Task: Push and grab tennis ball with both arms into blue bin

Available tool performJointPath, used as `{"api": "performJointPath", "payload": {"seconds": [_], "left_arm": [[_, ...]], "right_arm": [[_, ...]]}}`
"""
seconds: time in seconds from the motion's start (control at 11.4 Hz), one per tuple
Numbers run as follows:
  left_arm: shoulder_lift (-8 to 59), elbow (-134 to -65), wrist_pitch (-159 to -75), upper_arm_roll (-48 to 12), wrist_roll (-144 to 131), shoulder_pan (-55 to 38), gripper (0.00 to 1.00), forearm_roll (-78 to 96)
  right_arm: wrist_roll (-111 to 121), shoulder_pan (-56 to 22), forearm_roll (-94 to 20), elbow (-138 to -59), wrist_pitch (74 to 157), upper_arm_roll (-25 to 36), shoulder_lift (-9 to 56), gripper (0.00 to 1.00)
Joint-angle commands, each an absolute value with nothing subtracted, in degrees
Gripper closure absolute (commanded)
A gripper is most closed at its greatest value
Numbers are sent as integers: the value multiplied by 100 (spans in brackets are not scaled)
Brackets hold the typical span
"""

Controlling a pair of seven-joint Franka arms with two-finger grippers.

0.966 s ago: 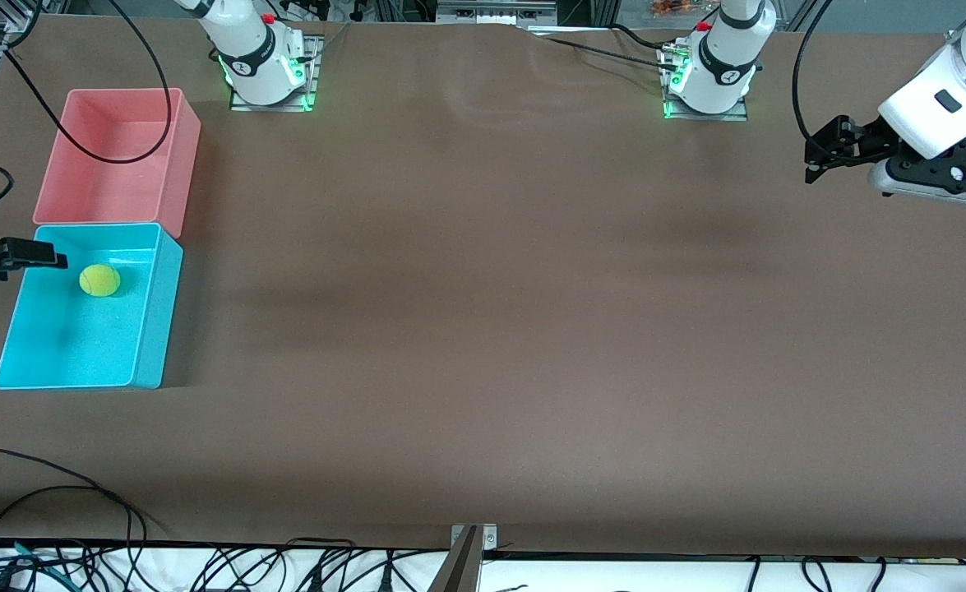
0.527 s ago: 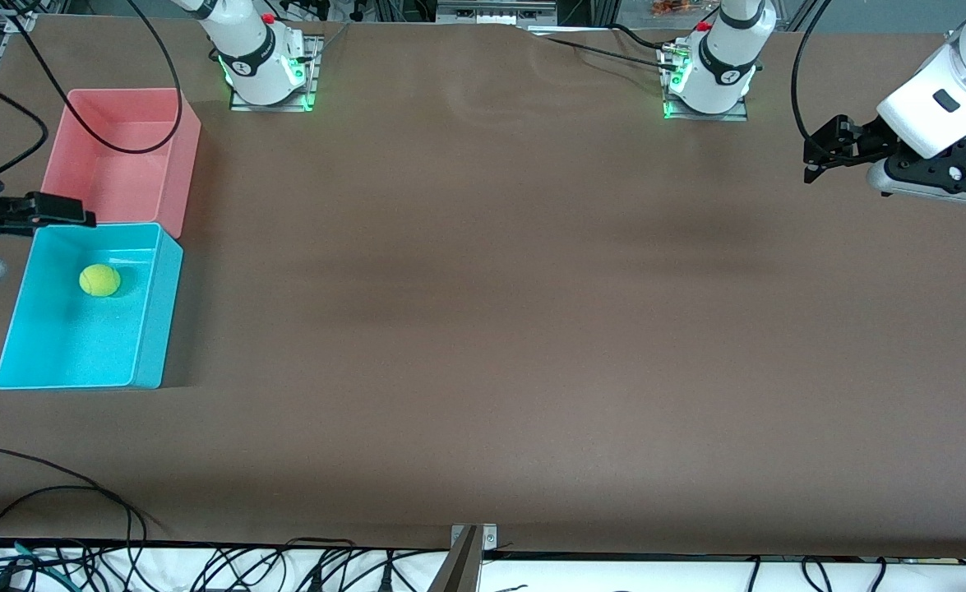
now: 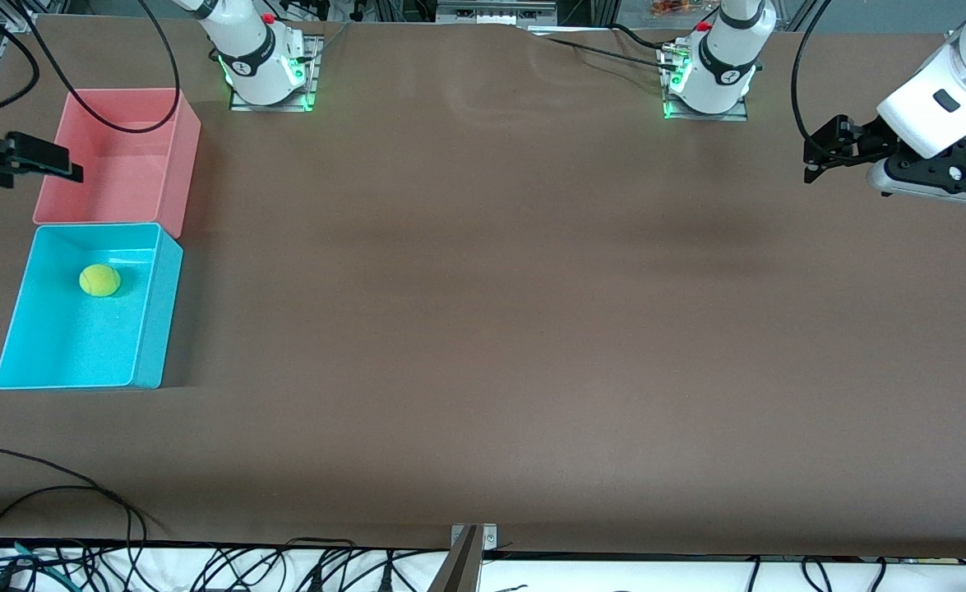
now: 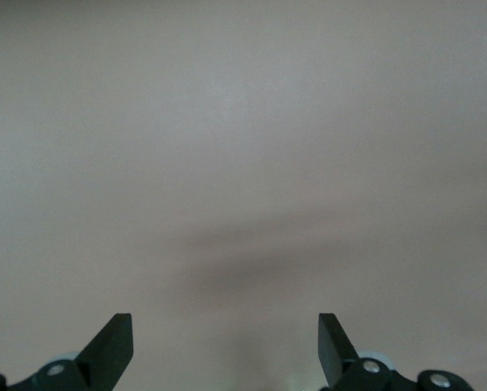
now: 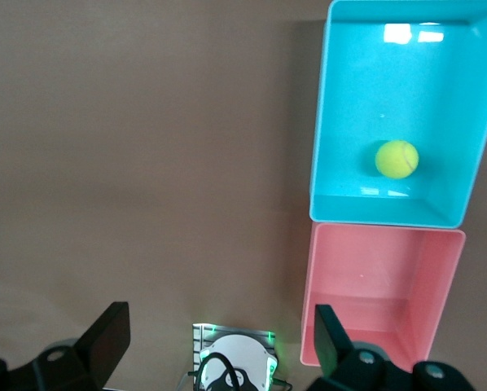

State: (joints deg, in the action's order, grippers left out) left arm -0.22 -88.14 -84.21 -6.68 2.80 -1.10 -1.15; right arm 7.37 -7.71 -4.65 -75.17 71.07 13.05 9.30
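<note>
Tennis ball (image 3: 99, 279) is sitting inside the blue bin (image 3: 150, 325), on its floor toward the end that touches the pink bin (image 3: 182, 156). Both bins are lying at the right arm's end of the table (image 3: 483, 329), the pink one closer to the robots' edge and the blue one nearer the front camera. The right gripper (image 3: 39, 160) is hanging over the outer edge of the pink bin, its fingers spread wide and holding nothing. The left gripper (image 3: 820, 156) is hovering over bare tabletop at the left arm's end, near the robots' edge, with its fingers (image 4: 113, 346) also standing wide apart and gripping nothing.
</note>
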Motion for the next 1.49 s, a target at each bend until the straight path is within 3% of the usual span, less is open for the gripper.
{"api": "performJointPath", "payload": {"seconds": [0.0,0.26,0.61,1.41], "left_arm": [[18,-8701,-8367,-633,316,-114,0,26],[18,-8701,-8367,-633,316,-106,0,26],[18,-8701,-8358,-633,316,-106,0,35],[18,-8710,-8358,-633,308,-106,0,26]], "right_arm": [[458,16,-150,-8276,7233,546,169,0],[395,53,-62,-9165,7812,519,-421,0],[230,570,88,-9342,8005,-26,-422,0],[211,589,246,-9369,8200,-141,-396,0]]}}
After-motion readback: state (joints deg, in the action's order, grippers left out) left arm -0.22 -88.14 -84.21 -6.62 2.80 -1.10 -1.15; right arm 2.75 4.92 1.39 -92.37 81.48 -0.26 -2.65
